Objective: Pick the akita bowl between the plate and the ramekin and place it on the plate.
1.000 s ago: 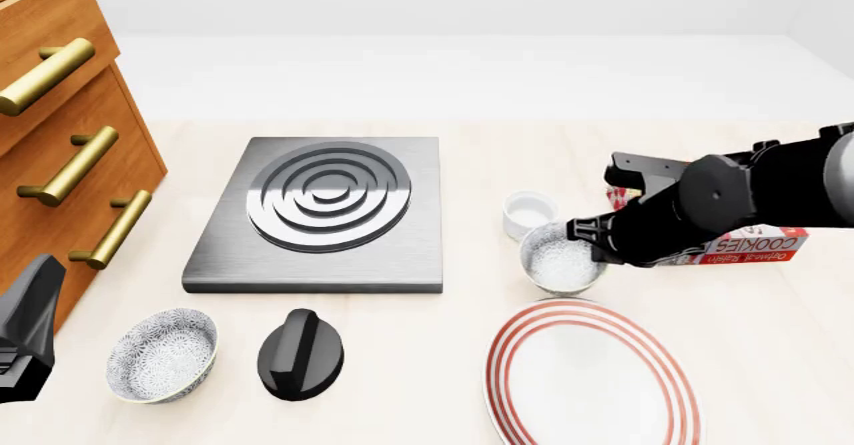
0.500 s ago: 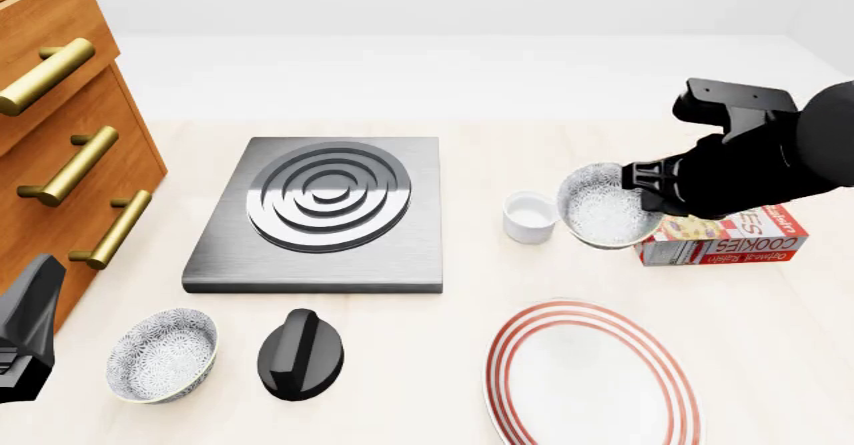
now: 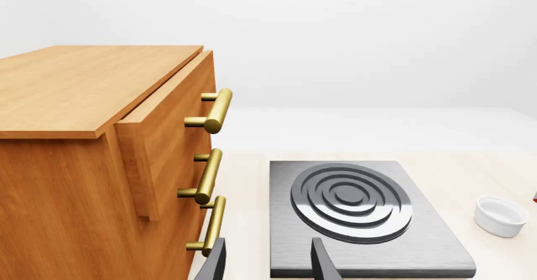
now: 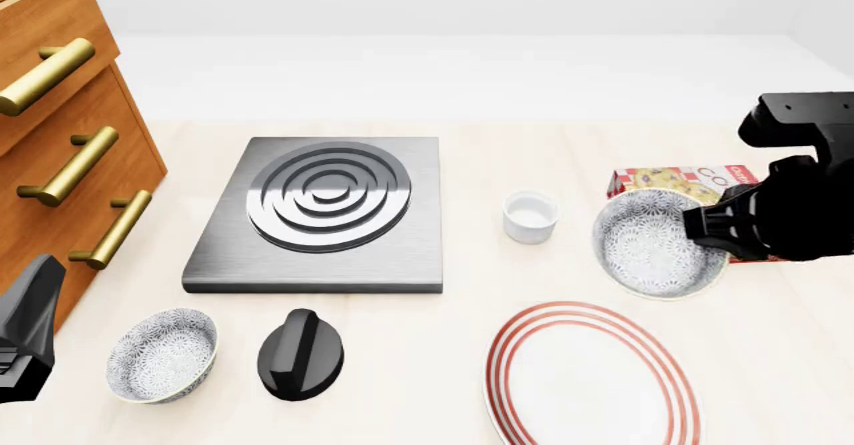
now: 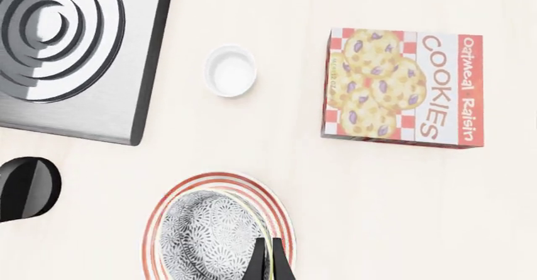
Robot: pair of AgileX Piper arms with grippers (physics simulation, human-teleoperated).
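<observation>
Akita bowl [image 4: 654, 242] is up, pinched at the rim by the right gripper [image 5: 270, 258], just needs lowering onto the plate [image 4: 674, 385].

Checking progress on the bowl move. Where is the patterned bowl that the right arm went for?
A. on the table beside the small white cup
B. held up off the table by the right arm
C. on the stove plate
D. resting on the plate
B: the right gripper holds the bowl by its rim, tilted, above the table near the cookie box, not yet on the plate.
</observation>
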